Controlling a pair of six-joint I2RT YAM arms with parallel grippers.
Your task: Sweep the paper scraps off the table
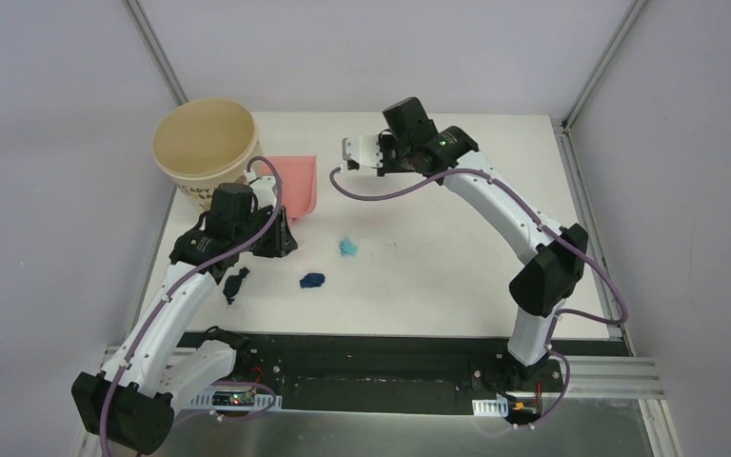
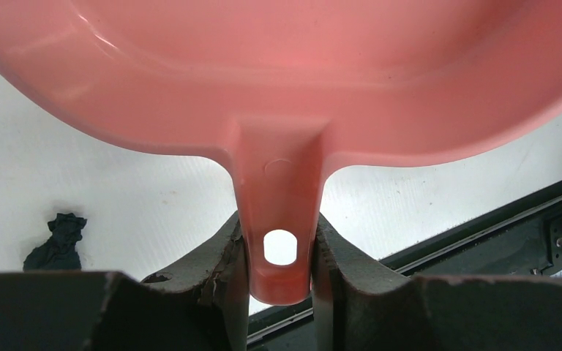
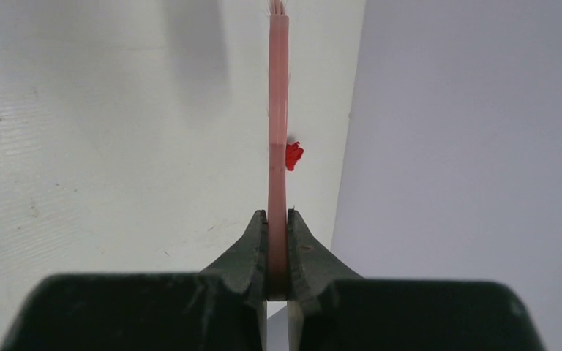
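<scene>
Left gripper fingers are clamped on the pink dustpan by its handle. The handle points to the near edge and the pan opens toward the far edge, beside the beige bucket at the far left corner. Right gripper is pinched shut on the thin pink brush handle, seen edge-on. Of the paper scraps, a red one lies just beside the brush, at the table edge by the wall. A teal scrap and a dark blue one, slightly longer left to right, sit near the middle. Another dark scrap lies near the left edge.
</scene>
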